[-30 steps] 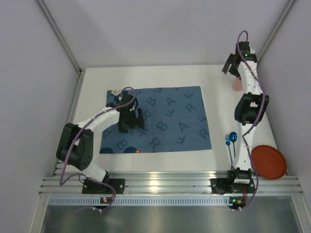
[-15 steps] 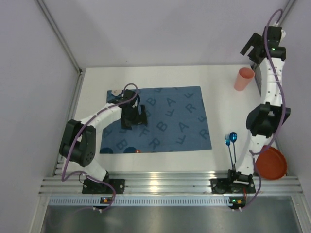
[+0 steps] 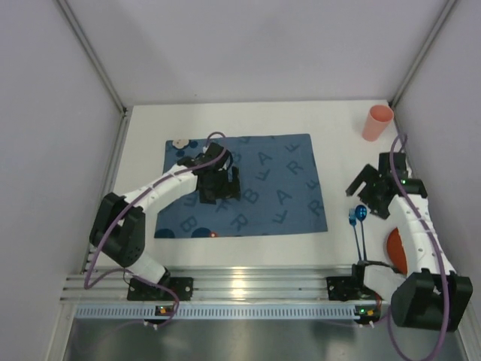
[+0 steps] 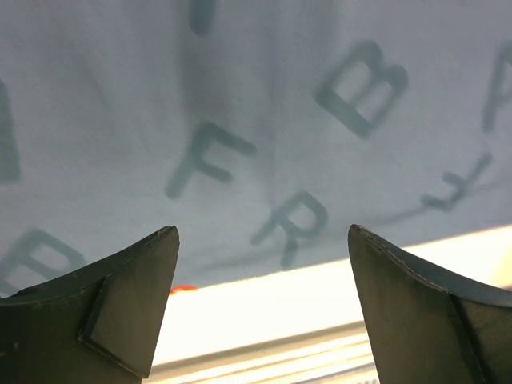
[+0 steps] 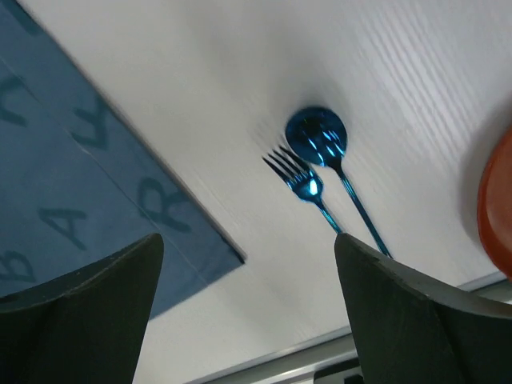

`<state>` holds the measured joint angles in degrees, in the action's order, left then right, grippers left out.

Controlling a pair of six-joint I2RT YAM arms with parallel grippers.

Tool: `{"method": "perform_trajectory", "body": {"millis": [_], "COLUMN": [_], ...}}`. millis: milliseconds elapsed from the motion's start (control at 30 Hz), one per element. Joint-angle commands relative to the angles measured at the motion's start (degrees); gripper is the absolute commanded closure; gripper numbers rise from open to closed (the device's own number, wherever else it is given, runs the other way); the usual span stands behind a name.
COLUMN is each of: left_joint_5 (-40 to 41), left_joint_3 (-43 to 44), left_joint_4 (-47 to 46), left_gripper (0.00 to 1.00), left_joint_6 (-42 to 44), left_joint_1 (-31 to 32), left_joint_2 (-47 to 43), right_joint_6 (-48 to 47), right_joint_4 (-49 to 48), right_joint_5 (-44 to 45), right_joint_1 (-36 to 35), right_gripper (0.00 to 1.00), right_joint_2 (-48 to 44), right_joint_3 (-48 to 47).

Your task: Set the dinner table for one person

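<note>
Dinner table (image 3: pixel 338 135): spreads beneath both grippers; bare white top lies directly under the right gripper (image 5: pixel 246 240).
Placemat (image 3: pixel 263 188): flat on the table, left of the right gripper, directly under the left gripper (image 4: pixel 262 232).
Fork (image 5: pixel 300 180) and spoon (image 5: pixel 318 136): just ahead of the right gripper, side by side, handles close.
Plate (image 3: pixel 392 248): right of that gripper, partly hidden by the arm.
Right gripper: fingers apart, empty.
Left gripper: fingers apart, empty.
Step, as I judge it: cutlery pickup.
Procedure: I centre over one handle, square the fingers across it, keep the neighbouring piece outside, then descend.
</note>
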<state>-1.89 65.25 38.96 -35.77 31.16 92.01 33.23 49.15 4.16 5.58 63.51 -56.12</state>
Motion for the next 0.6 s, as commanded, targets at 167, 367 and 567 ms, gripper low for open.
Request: {"method": "perform_trajectory", "body": {"millis": [167,367,567], "left_joint_5": [6.1,5.3,-0.1], "left_joint_3": [-6.9,-16.7,-19.3], "left_joint_4": [5.5,3.8,0.8], "left_gripper": [0.09,0.08,0.09], "left_joint_6": [-12.3,-12.7,-9.0], "left_joint_1": [10.8,12.2,12.2], "left_joint_2": [-15.3,-25.8,-26.5], "right_joint_6": [1.4,1.8,4.0], "right_joint_4": [3.7,5.4,0.7], "right_joint_5": [1.0,1.5,2.0], "right_joint_1": [-1.9,-0.2,3.3], "right_gripper": [0.10,0.10,0.28], "right_joint_2": [-12.4,-8.7,-2.3], "right_joint_3": [11.9,9.3,13.4]}}
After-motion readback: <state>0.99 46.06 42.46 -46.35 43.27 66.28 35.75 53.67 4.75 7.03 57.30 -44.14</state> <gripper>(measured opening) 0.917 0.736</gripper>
